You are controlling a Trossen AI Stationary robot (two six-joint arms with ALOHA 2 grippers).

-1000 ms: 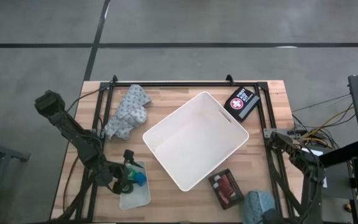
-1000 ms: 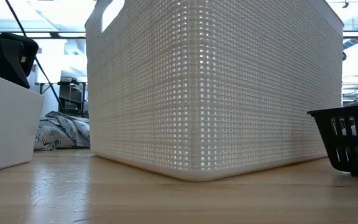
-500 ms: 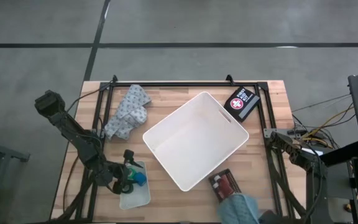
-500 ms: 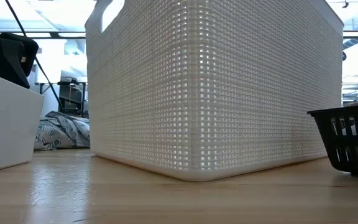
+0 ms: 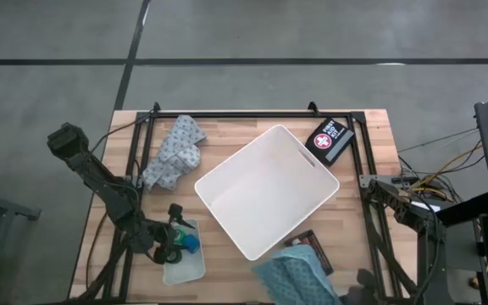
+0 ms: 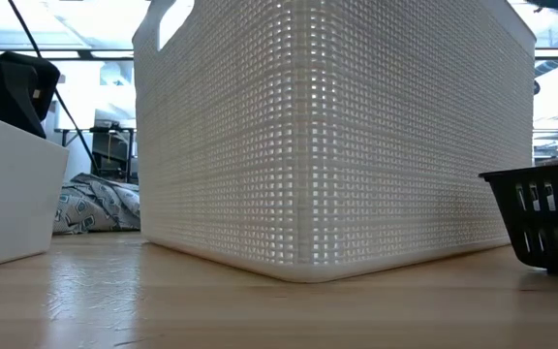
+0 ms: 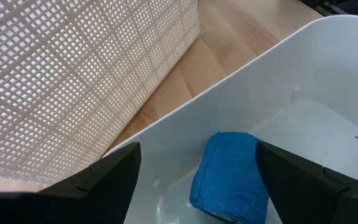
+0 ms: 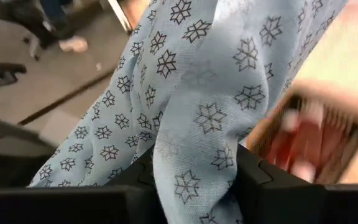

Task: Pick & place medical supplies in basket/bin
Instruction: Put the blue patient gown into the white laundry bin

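The white bin (image 5: 265, 191) stands slantwise in the middle of the table. My right gripper (image 8: 194, 190) is shut on a light blue cloth with a star pattern (image 5: 293, 275), held up at the table's near edge, just near of the bin. My left gripper (image 7: 201, 186) hangs open over a small translucent tray (image 5: 185, 264) at the near left. Its fingers stand on either side of a blue roll (image 7: 229, 177) lying in the tray, without touching it. My right gripper pinches a bunched part of the cloth (image 8: 191, 168) between its two fingers (image 8: 263, 180); how many layers I cannot tell. The cloth spreads out beyond the fingers and is lifted above the table, covering part of the black basket beneath.
A small black basket with red items (image 5: 313, 246) sits by the bin's near corner, half under the held cloth. A second patterned cloth (image 5: 174, 152) lies at the far left. A dark case with a red cross (image 5: 329, 140) lies at the far right.
My right gripper has risen, rolled and swung the cloth from the near right corner toward the table's left. The cloth now spreads wider over the black basket, close to the bin's near corner.
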